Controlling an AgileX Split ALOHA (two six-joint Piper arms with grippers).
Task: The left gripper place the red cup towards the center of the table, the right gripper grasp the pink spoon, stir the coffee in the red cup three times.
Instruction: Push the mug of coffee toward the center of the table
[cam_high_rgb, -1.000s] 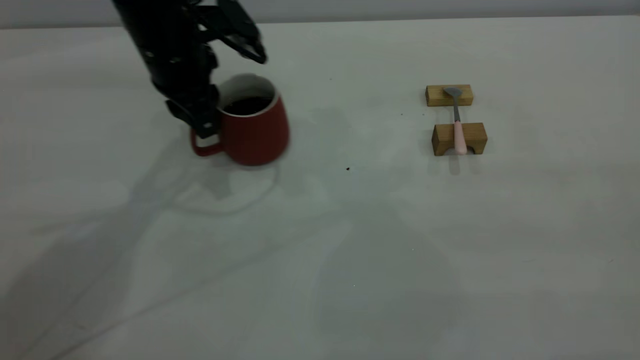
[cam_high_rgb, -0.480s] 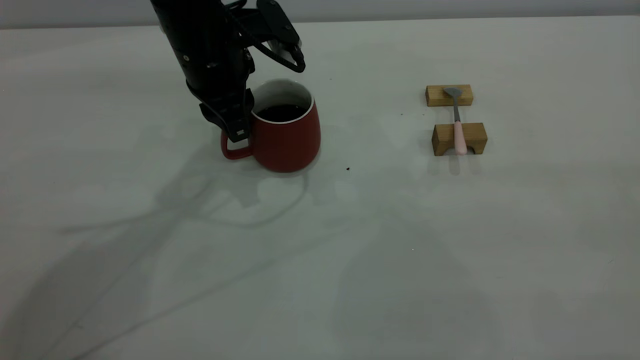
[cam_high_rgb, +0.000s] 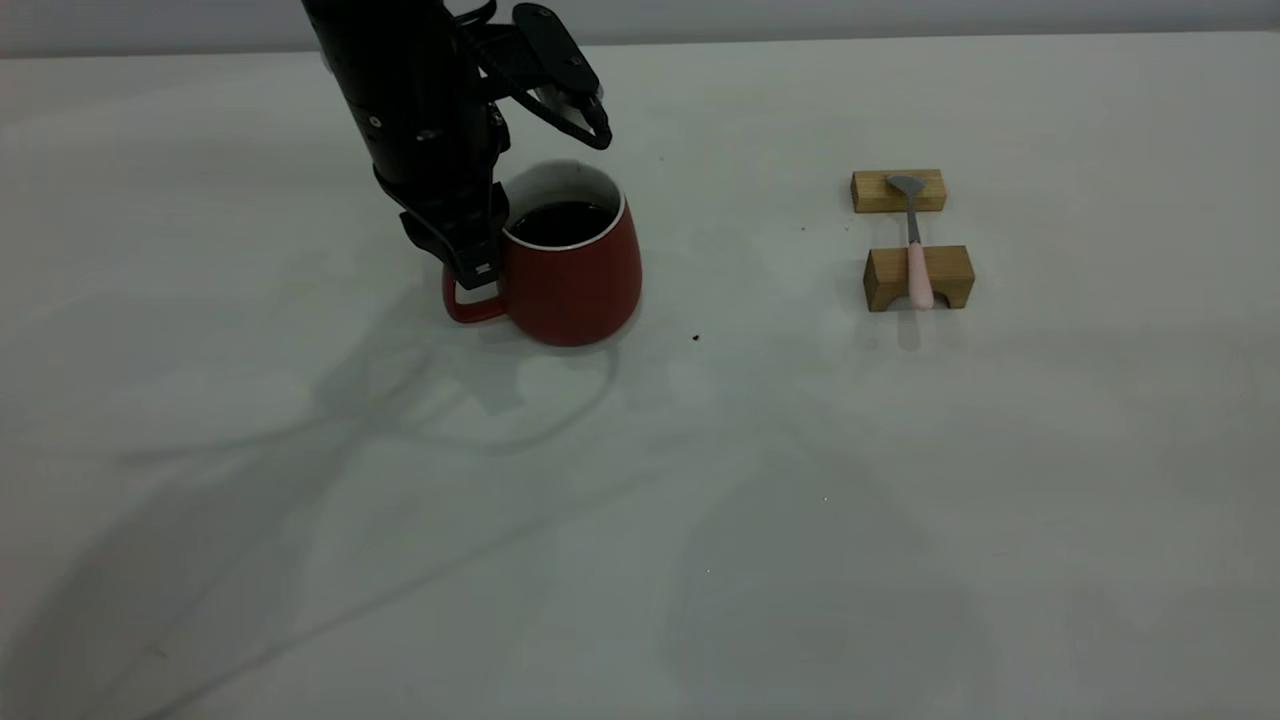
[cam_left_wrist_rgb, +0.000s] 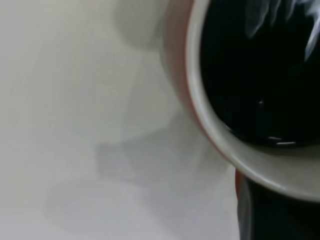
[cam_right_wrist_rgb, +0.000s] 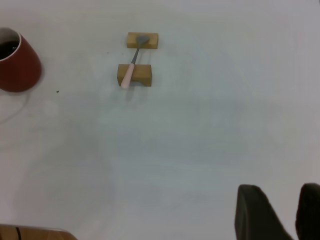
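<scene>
On the pale table (cam_high_rgb: 760, 480), the left gripper (cam_high_rgb: 470, 255) clamps the red cup (cam_high_rgb: 570, 275) by its handle at nine o'clock; right gripper's (cam_right_wrist_rgb: 280, 212) fingers parted.

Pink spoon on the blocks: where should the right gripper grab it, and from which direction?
Probably from straight above, on the grey metal neck of the pink spoon, in the gap between the two wooden blocks. The spoon bridges them, so there the fingers can close either side of it without touching the table. The right gripper is open, well away.
</scene>
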